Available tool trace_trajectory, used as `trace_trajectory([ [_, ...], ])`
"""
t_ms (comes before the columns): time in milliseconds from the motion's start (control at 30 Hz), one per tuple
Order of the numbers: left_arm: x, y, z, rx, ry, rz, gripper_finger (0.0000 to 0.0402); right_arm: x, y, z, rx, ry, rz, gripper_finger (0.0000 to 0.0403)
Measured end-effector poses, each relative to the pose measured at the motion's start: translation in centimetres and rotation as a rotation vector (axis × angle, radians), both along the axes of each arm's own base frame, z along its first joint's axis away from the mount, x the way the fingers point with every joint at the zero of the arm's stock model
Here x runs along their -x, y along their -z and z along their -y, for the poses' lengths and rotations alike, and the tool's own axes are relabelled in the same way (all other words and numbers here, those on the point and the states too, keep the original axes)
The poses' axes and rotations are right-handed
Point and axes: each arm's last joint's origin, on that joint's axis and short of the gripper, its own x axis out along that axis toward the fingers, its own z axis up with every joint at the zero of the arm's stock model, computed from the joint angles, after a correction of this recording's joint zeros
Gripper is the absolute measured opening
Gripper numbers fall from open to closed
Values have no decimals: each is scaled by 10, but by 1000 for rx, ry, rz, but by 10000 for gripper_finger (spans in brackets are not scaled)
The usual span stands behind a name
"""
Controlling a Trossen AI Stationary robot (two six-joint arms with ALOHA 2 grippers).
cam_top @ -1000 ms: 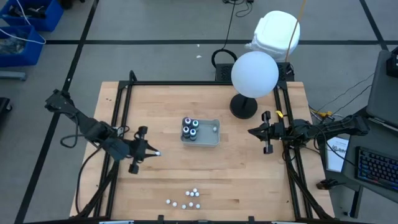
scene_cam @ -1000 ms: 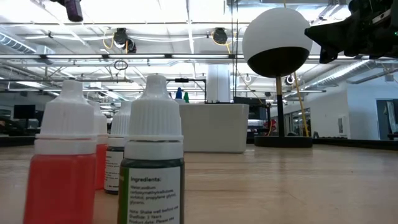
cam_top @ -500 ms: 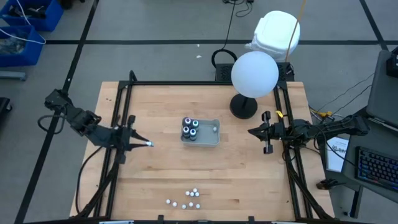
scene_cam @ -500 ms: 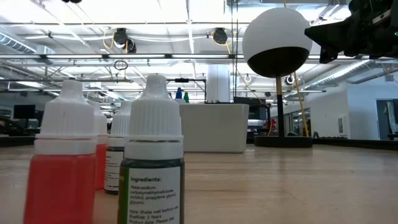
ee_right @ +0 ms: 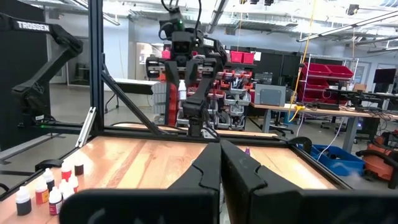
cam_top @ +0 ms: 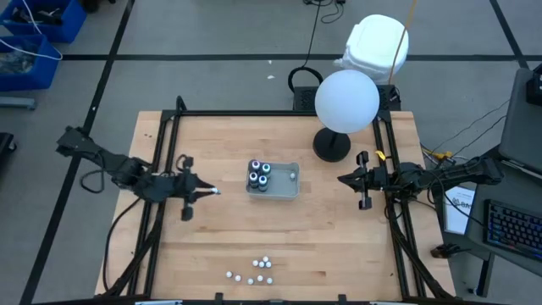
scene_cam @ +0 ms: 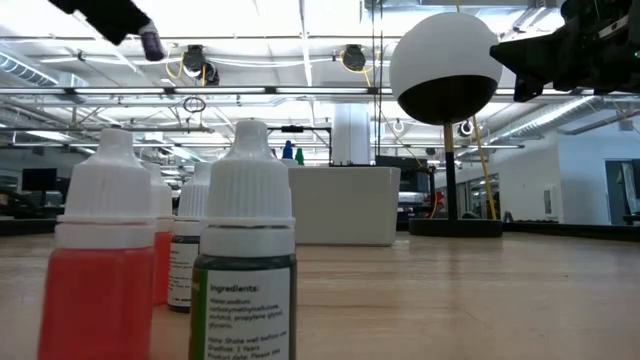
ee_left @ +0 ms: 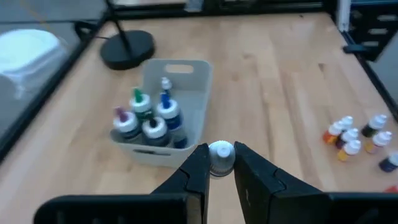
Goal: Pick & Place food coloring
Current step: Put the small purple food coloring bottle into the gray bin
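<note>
One small bottle of food coloring (ee_left: 221, 157) is pinched by its white cap between the fingers of the left gripper (cam_top: 206, 191), left of the middle in the high view. It is held up off the table and pointed at the grey tray (cam_top: 291, 189), most likely so it can be dropped in there. Four bottles with colored tips (ee_left: 145, 117) are already stood close together in one end of the tray, at the middle of the high view. The other end holds just one small white-capped bottle, so room is kept for more. The loose bottles (cam_top: 252, 271) are bunched near the bottom middle of the high view, well apart from the tray. They are probably waiting to be picked up one by one. The right gripper (cam_top: 343, 179) is kept closed on nothing at the right side, out of the way.
</note>
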Motion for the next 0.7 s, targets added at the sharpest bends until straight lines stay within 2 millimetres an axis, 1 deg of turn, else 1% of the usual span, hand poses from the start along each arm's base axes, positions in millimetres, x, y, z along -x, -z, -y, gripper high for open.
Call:
trace_trajectory([
  [100, -23, -1, 4, 0, 44, -3, 60, 0, 0, 0, 0, 0, 0, 0],
  [200, -51, -5, 5, 2, 70, -10, 60, 0, 0, 0, -1, 0, 1, 0],
  [400, -116, -11, 2, 3, 76, -87, 60, 0, 0, 0, 0, 0, 1, 0],
  [500, -149, -14, 2, 7, 125, -116, 60, 0, 0, 0, 0, 0, 1, 0],
  [600, -182, -12, 2, -12, 168, -146, 60, 0, 0, 0, 0, 0, -2, 0],
  [700, -213, -6, -4, -36, 156, -188, 60, 0, 1, 0, 1, 0, -6, 0],
])
